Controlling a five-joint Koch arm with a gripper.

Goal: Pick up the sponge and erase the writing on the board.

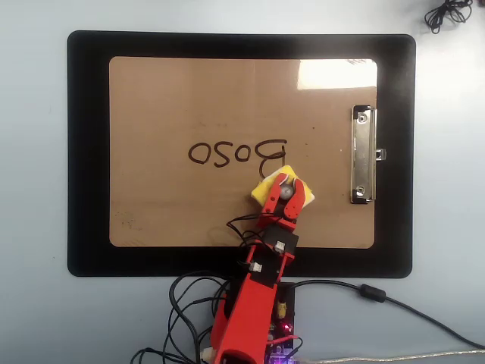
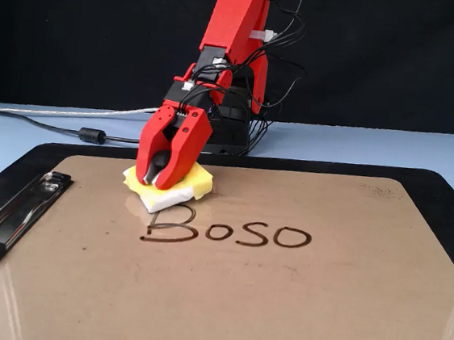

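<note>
Sponge (image 2: 168,190) sits flat on the board (image 2: 294,307), pinched by its knob in the closed red gripper (image 2: 159,181), on the side near the arm's base. Its far corner touches the "B" of the writing (image 1: 239,154). In the overhead view the letters run in one row toward the left edge, away from the clip (image 1: 362,155), so the wipe should go that way.

I see a black mat (image 1: 83,152) lying flat on the pale blue table (image 1: 34,182), its long sides parallel to the table's edges. Off the mat's near edge in the overhead view, a black cable (image 1: 394,302) with a ferrite bead runs toward the table's lower right corner. A small coil of dark wire (image 1: 445,11) sits at the upper right corner
</note>
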